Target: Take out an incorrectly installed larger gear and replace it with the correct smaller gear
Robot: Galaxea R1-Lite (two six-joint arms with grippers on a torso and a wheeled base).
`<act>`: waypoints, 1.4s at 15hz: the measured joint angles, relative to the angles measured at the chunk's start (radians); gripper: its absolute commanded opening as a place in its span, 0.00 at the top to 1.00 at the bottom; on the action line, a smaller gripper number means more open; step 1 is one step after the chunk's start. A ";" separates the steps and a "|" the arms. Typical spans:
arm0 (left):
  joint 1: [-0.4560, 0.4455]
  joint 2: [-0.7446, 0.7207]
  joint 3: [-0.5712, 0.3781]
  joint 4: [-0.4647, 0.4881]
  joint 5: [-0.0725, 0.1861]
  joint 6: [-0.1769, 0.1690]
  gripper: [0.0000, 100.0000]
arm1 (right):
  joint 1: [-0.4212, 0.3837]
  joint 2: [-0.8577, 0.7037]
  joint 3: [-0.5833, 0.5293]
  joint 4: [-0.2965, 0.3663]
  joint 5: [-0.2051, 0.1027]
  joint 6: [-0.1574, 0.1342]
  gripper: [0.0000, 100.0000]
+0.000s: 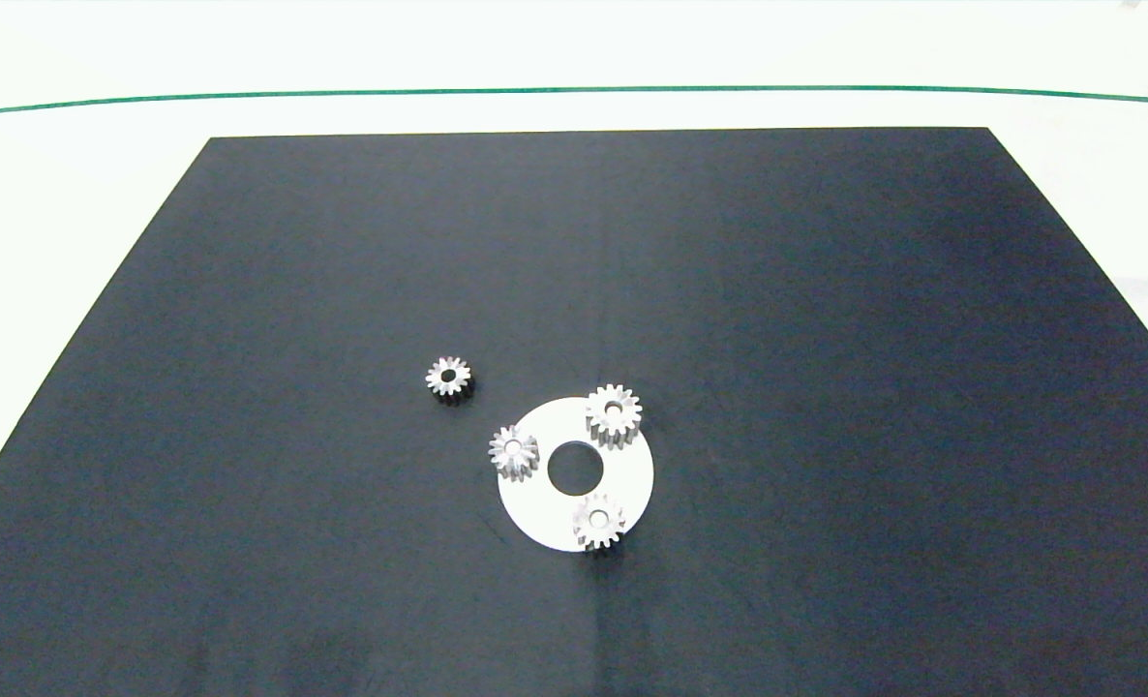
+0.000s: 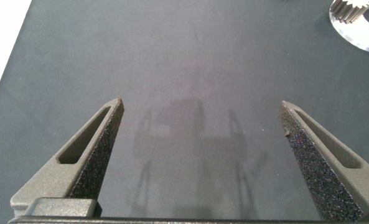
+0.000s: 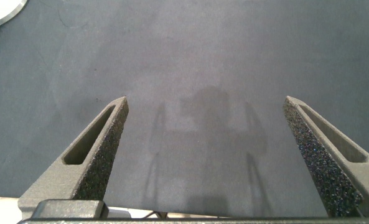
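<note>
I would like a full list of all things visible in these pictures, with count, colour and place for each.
larger gear: one, silver, on the white disc, at its far right edge.
smaller gears on the disc: two, silver, one at the left edge, one at the near edge.
loose smaller gear: one, silver with dark centre hole, on the mat, left of the disc and apart from it.
white disc: one, white, round hole in its middle, near the centre of the mat.
mat: one, black, covering the table.
table: one, white, a green line at the far side.
left gripper: grey fingers, open, above bare mat.
right gripper: grey fingers, open, above bare mat.
</note>
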 measured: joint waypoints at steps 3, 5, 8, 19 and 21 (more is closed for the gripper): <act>0.000 0.000 0.000 0.000 0.000 0.000 0.00 | 0.000 0.000 0.000 0.000 0.000 0.000 0.00; 0.000 0.000 0.000 0.000 0.000 0.000 0.00 | 0.000 0.000 0.000 0.000 0.000 0.000 0.00; 0.000 0.000 0.000 0.000 0.000 0.000 0.00 | 0.000 0.000 0.000 0.000 0.000 0.000 0.00; -0.001 0.000 0.000 0.000 0.001 0.000 0.00 | -0.001 0.000 -0.002 0.004 -0.003 -0.002 0.00; -0.002 0.000 -0.003 0.004 0.005 0.008 0.00 | -0.001 0.000 -0.005 0.009 -0.010 -0.009 0.00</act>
